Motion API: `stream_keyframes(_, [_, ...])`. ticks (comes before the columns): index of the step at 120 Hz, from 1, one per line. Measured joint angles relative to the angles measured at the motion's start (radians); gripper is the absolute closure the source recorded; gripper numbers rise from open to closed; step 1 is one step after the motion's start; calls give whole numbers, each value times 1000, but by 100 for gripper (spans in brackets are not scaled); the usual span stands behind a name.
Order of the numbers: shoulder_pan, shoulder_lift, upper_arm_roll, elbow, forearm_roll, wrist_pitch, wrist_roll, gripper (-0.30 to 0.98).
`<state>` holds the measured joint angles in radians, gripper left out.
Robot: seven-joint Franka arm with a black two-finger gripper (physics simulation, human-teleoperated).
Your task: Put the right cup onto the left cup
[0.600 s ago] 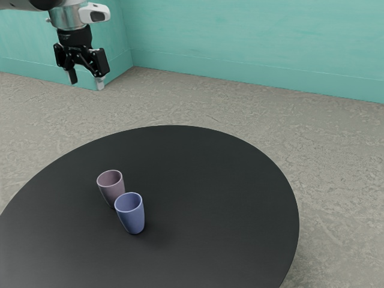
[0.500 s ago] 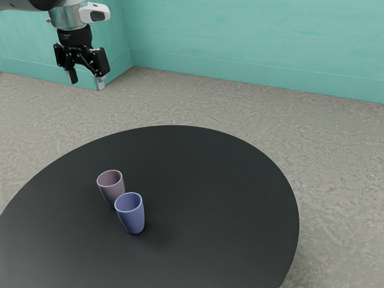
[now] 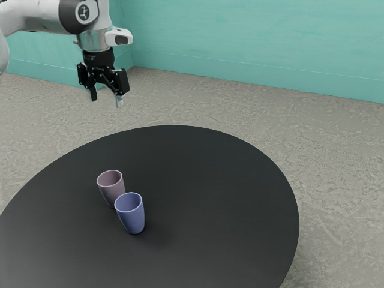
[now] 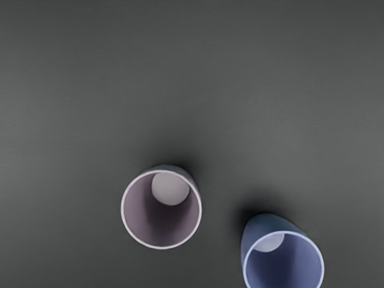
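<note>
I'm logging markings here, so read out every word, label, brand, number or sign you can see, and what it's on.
No readable words, labels, brands or numbers.
Round emblem on the arm: too small to read.
Mauve cup, blue cup, table: no marks seen.

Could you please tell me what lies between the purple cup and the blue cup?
Just a bare stretch of table between the purple cup and the blue cup, as the wrist view shows.
</note>
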<state>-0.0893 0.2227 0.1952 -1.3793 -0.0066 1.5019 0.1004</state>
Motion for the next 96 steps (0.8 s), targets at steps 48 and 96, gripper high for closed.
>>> stream_keyframes(48, [-2,111,-8,-42,-43,129,-3,0])
stream_keyframes(96, [-17,49,-54,-256,-54,307,-3,0])
